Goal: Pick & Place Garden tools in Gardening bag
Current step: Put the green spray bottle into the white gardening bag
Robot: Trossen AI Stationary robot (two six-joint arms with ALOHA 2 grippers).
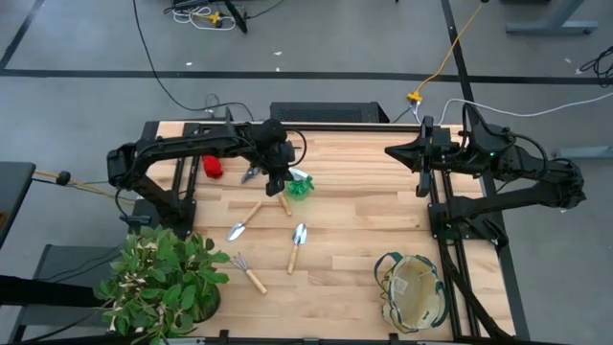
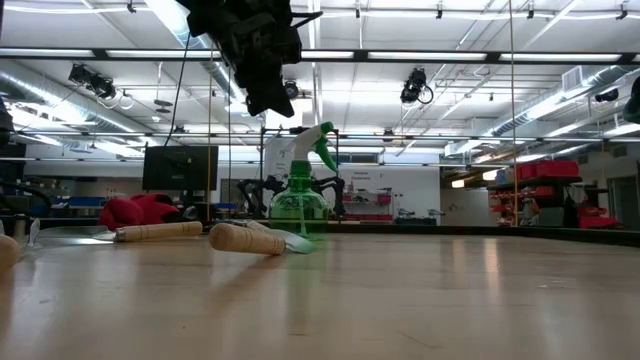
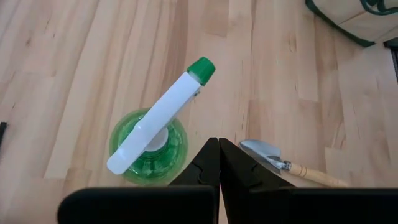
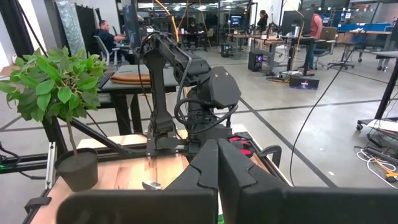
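Wooden table (image 1: pixel 364 206): trowels (image 1: pixel 298 245), spray bottle (image 1: pixel 301 186), gloves (image 1: pixel 214 169), bag (image 1: pixel 414 290), plant (image 1: pixel 161 283).

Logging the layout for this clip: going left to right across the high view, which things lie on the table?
Potted plant → red gloves → rake → trowel → second trowel → gardening bag. The shears and spray bottle sit under the left claw, so I leave them out.
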